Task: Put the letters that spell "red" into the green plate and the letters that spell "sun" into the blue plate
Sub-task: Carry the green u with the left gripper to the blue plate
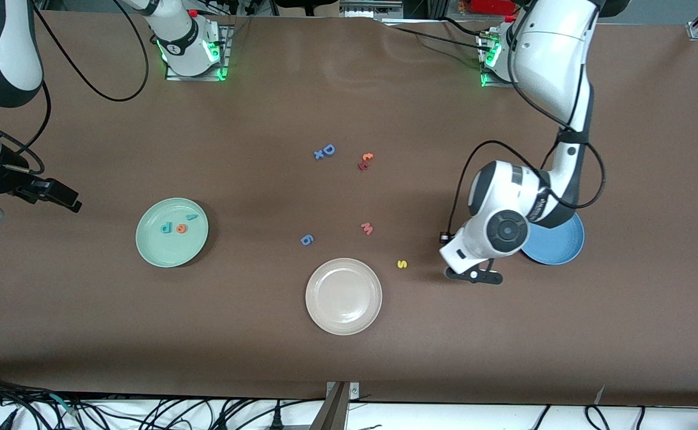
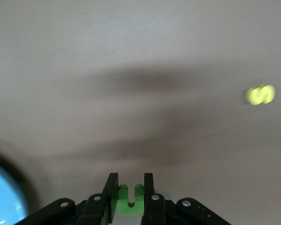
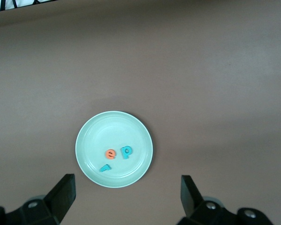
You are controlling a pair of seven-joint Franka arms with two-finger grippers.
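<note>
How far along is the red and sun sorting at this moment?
Red looks done: the teal r, orange e and teal d lie in the green plate. In hand: the left pincer is shut on a green letter, beside the blue plate. Left: the yellow s lies on the table; the u is in hand. The right pincer waits open, over the green plate.

Robot lab: brown-papered bench [image 1: 385, 370], dangling cables [image 1: 146, 412].
</note>
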